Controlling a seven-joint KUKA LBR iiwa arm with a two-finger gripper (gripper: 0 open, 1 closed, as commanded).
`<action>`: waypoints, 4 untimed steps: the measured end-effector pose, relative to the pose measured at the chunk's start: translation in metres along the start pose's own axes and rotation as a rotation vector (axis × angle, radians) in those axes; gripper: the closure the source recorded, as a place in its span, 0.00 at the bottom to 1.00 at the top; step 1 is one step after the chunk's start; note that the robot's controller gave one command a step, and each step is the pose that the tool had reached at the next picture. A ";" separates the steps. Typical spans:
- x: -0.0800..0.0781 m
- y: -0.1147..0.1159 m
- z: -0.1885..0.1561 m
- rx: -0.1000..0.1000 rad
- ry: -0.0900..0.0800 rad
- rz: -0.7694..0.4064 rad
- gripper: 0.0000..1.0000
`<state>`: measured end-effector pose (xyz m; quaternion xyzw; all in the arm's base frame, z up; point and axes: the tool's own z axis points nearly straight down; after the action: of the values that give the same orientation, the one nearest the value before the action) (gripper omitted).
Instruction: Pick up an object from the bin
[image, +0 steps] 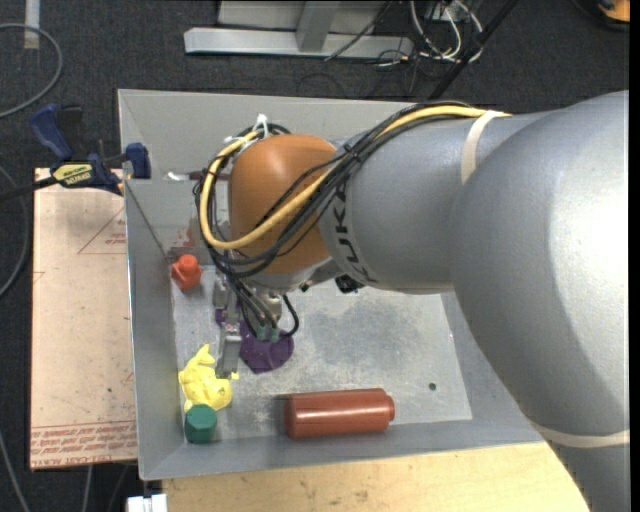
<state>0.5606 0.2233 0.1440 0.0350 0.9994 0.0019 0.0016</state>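
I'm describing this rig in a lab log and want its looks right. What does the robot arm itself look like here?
The arm is thick, rounded and silver-grey, with black KUKA lettering partly visible on its side. A smooth, dome-shaped orange cover caps the wrist. Yellow and black cables loop around that cover and run back along the arm. The gripper beneath is small and of grey metal.

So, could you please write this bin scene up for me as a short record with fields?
pincer: down in the left half of the bin
closest things: purple lump just right of it; yellow toy left and below
elsewhere: orange block by left wall; green peg in bottom-left corner; red cylinder along bottom wall
holding: cannot tell
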 end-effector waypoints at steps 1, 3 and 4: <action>-0.001 -0.014 0.048 0.002 0.002 -0.066 0.00; -0.009 -0.075 0.072 -0.001 0.000 -0.216 0.00; -0.038 -0.116 0.065 -0.002 0.001 -0.245 0.00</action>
<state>0.5903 0.1048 0.0790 -0.0873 0.9962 0.0029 0.0014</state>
